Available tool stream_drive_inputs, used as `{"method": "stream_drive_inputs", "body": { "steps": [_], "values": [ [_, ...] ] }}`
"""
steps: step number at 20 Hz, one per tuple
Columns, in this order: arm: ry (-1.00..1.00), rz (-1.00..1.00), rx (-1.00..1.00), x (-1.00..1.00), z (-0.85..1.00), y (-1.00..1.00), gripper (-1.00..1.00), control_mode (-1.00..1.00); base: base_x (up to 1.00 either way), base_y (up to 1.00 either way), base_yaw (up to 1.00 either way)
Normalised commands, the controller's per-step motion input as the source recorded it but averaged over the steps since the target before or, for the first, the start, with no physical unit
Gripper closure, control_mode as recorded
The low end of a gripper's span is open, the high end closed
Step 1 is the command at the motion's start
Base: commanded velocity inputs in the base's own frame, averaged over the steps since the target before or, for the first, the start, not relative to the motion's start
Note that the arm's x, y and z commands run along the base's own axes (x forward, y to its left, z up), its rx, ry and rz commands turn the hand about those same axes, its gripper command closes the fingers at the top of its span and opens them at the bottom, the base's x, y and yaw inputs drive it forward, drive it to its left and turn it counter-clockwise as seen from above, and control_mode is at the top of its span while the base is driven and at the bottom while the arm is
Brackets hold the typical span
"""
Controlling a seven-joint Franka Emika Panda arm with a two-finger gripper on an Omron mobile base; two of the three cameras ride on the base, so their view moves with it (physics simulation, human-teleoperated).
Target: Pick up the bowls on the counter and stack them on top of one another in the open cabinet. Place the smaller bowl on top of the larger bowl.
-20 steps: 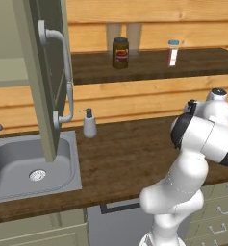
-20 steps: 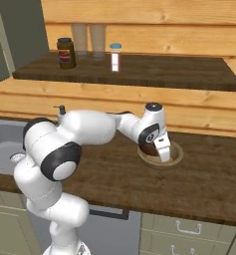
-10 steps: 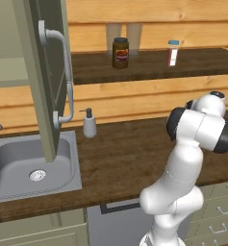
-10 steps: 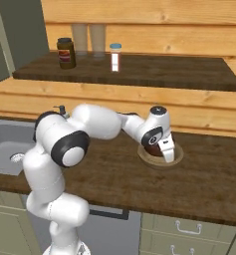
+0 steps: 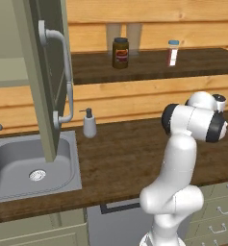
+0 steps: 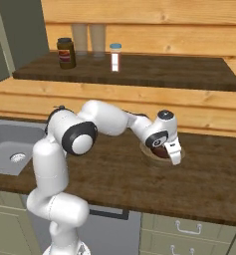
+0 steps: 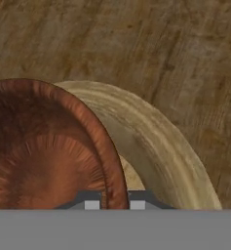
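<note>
A dark wood-plank counter (image 6: pixel 114 179) runs beneath a plank-clad wall in this simulated kitchen, with a grey steel sink (image 5: pixel 31 166) set into its left end and a soap dispenser (image 5: pixel 89 123) just beside the basin. On the shelf above we see a dark jar (image 6: pixel 65 53) and a small white bottle (image 6: pixel 115 56), well apart from each other. An olive-green cabinet door (image 5: pixel 43 72) with a curved grey bar handle (image 5: pixel 62 77) stands open above the sink. Over to the right of the counter, our gripper (image 7: pixel 110 199) is down at the smaller bowl (image 7: pixel 44 146), its two fingertips straddling the reddish-brown rim and clamped on it. That bowl sits inside the larger bowl (image 7: pixel 156 146), whose thick tan rim rests on the counter.
</note>
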Motion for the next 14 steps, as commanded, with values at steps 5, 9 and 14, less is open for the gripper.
{"method": "stream_drive_inputs", "body": {
  "steps": [5, 9, 14],
  "values": [
    [0.0, 0.0, 0.0, 0.42, -0.19, 0.0, 1.0, -1.0, 0.0, 0.0, 0.0],
    [0.0, 0.0, 0.0, 0.03, 0.04, 0.0, -1.0, -1.0, 0.0, 0.0, 0.0],
    [0.0, 0.0, 0.02, 0.0, 0.76, 0.0, -1.0, -1.0, 0.0, 0.0, 0.0]
  ]
}}
